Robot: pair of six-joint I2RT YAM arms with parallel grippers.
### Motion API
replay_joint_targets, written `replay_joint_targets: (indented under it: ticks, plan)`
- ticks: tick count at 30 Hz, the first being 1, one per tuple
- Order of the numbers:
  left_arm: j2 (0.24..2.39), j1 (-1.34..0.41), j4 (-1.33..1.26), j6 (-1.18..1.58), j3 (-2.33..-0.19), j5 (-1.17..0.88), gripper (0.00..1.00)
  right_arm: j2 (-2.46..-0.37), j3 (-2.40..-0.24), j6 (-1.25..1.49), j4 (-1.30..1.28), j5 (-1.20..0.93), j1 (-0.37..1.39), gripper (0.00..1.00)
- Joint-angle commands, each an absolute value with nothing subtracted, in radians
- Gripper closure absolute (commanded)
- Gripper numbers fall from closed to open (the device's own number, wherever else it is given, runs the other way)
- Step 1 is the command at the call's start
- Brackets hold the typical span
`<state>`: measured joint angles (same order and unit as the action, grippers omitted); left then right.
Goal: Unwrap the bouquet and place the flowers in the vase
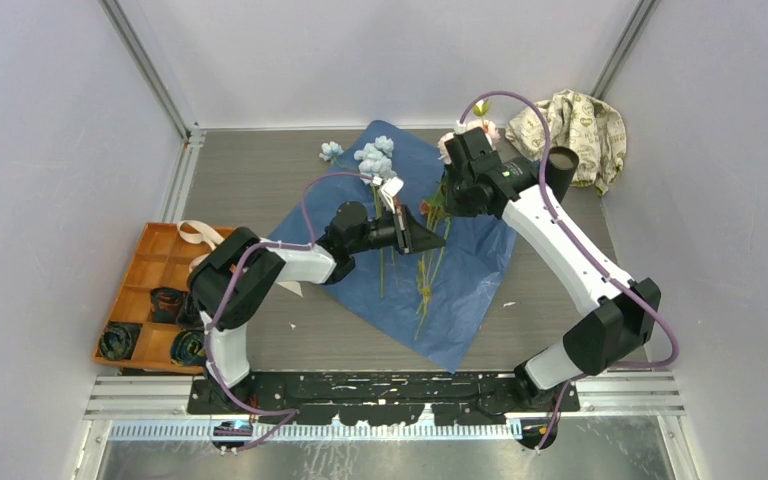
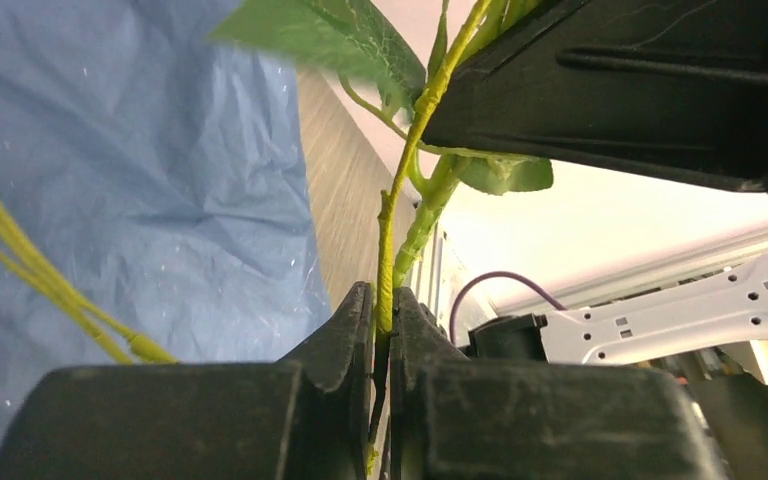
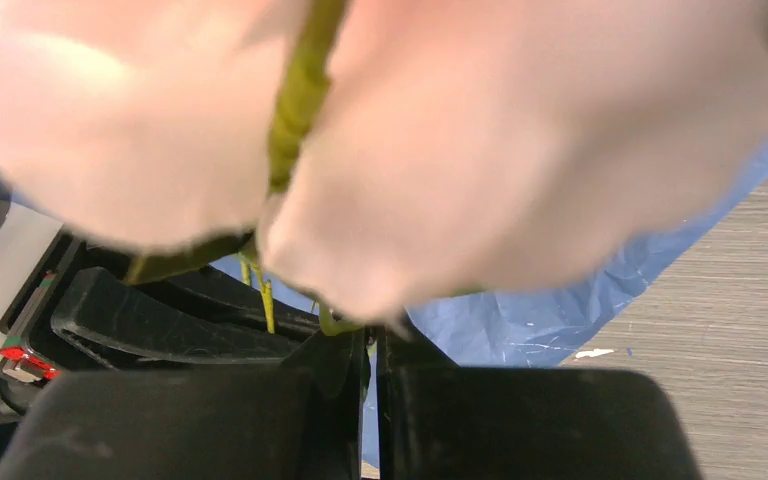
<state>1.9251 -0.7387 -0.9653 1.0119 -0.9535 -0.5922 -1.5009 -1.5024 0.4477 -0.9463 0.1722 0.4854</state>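
Observation:
The bouquet lies unwrapped: its blue paper sheet (image 1: 460, 270) (image 2: 140, 180) (image 3: 580, 290) is spread flat mid-table. Pale blue flowers (image 1: 375, 156) and loose green stems (image 1: 425, 285) rest on it. My left gripper (image 1: 432, 236) (image 2: 382, 315) is shut on a green stem (image 2: 400, 190), which rises toward my right gripper (image 1: 450, 196) (image 3: 372, 340). That gripper is shut on the stem of a pink flower (image 1: 457, 138); its blooms (image 3: 520, 140) blur across the right wrist view. The black vase (image 1: 560, 165) stands upright behind the right forearm.
A beige patterned cloth (image 1: 575, 125) lies bunched at the back right beside the vase. An orange compartment tray (image 1: 150, 262) with dark rolls sits at the left edge, a cream ribbon (image 1: 196, 234) draped over it. Walls enclose three sides.

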Motion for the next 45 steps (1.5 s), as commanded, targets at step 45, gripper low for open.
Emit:
replay_joint_targets:
  ticks: [45]
  plan:
    - [1.796, -0.626, -0.668, 0.921, -0.835, -0.488, 1.00, -1.431, -1.761, -0.509, 0.135, 1.047, 0.374, 0.99]
